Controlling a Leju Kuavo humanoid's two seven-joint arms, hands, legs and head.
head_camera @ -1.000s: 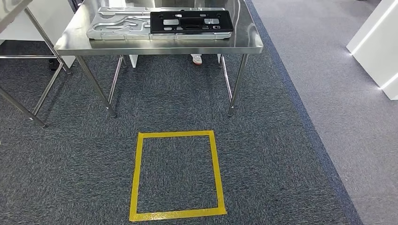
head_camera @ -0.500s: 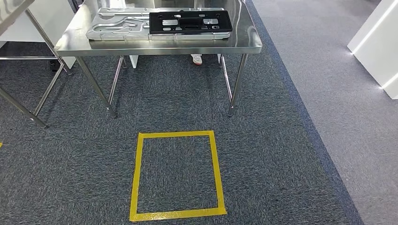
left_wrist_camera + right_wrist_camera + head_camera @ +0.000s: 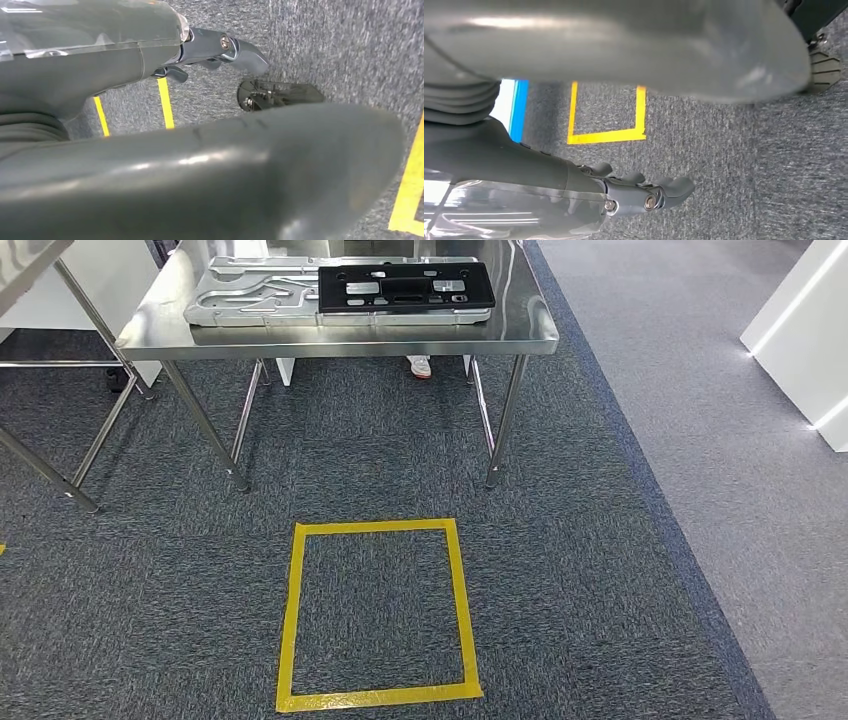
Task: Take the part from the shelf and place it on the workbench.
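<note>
**Carpet floor, steel desk ahead, both hands low and empty**

Grey-blue carpet covers the floor in the head view, with a lighter grey strip running along its right side. Yellow tape square is stuck on the carpet, just short of the desk.

Stainless desk stands beyond the square, on thin steel legs. On its top: a silver metal tray with moulded recesses, and a black part lying flat, long side across the desk, overlapping the tray's right portion and touching it. Part has several cut-outs and light inserts; finer detail too small to tell.

Under the desk, behind its far legs, a person's white shoe shows on the carpet. Second steel table sits at the left edge, partly cut off. White cabinet is at the right edge, on the lighter floor.

Left robot hand: in the left wrist view it hangs over carpet and yellow tape lines, fingers loosely extended, grasping nothing, released.

Right robot hand: in the right wrist view it also hangs over carpet near a yellow tape corner, fingers lightly curved and apart, nothing in them, released.

Both hands are well apart from the part on the desk.
</note>
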